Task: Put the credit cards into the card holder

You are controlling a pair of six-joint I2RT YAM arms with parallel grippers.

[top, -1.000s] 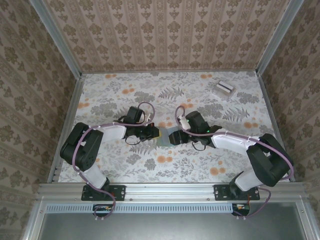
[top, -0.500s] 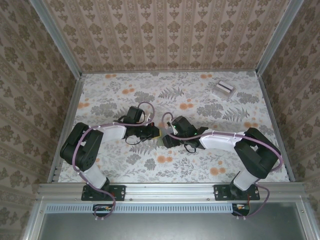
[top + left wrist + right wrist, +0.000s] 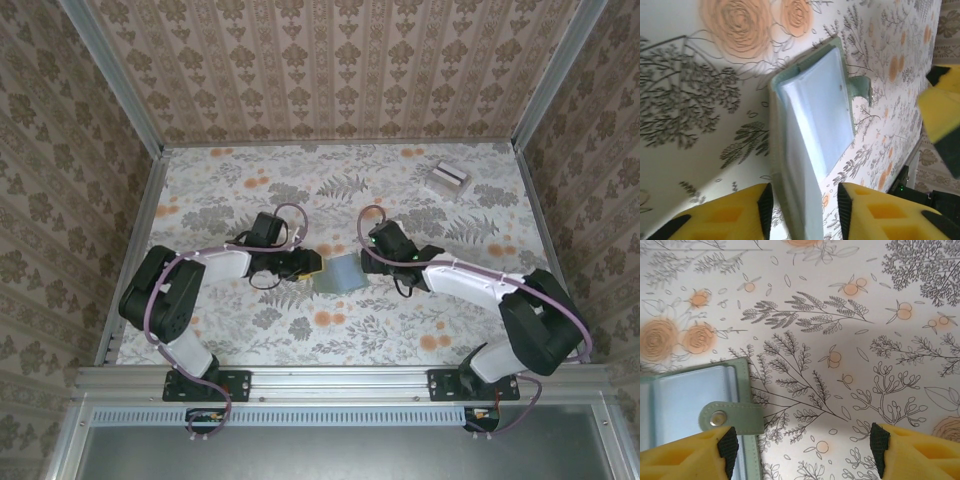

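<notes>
Holder lies open on table, pale inside up, btwn both grippers. L gripper: jaws parted, holder's near edge loose btwn its fingers. R gripper: jaws wide, holding nothing, one finger just beside holder's snap tab. Cards lie at table's back-right, well apart from holder.

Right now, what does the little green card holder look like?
The card holder lies open on the flowery table. It is grey-green outside and pale blue-grey inside, and looks like soft leather. A snap tab with a metal stud sticks out one side. One end lies between the left gripper's parted yellow fingers.
</notes>
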